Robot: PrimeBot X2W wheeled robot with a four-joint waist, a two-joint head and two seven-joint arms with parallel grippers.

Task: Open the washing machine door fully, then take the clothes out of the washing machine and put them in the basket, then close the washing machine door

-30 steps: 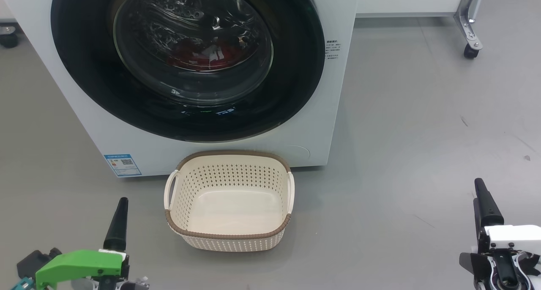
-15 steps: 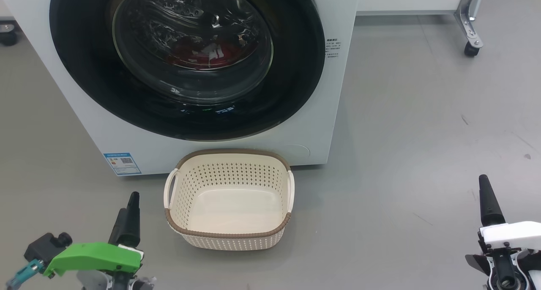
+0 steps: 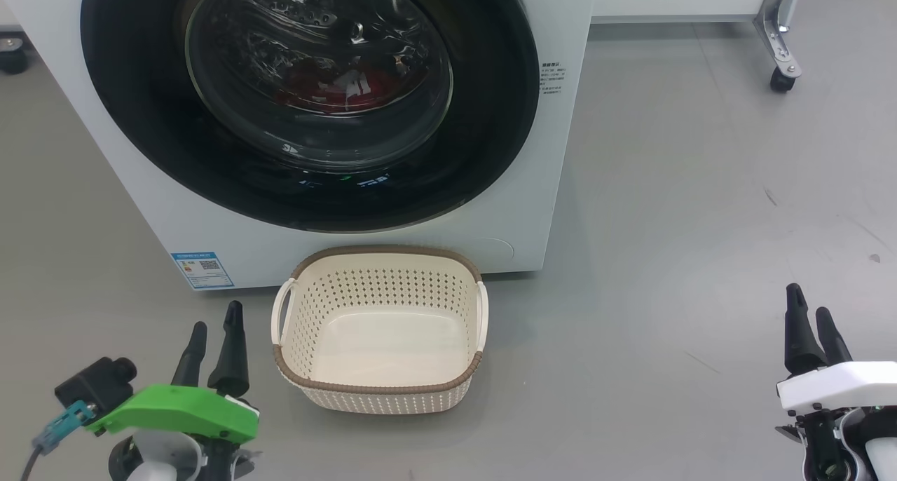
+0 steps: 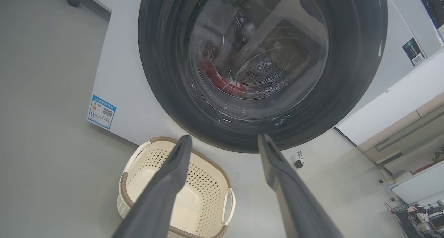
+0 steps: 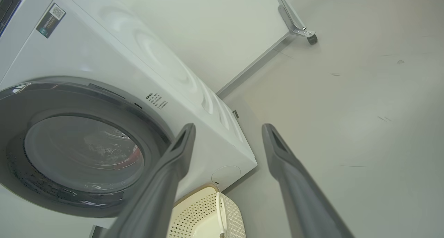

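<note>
Head view: the washing machine door (image 3: 490, 116), shut above the basket (image 3: 382, 252), looks rigid, glossy and likely slippery, best hooked at its rim; left gripper (image 3: 216, 316) and right gripper (image 3: 806, 300) fingers spread wide, empty.

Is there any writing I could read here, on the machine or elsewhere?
Nothing reads clearly.
Blue label sticker, low on the washing machine front: QR code, print too small.
Grey print right of the washing machine door: too small.
Dark sticker near the machine's top: blurred.
Clothes behind the glass: no print legible.
</note>
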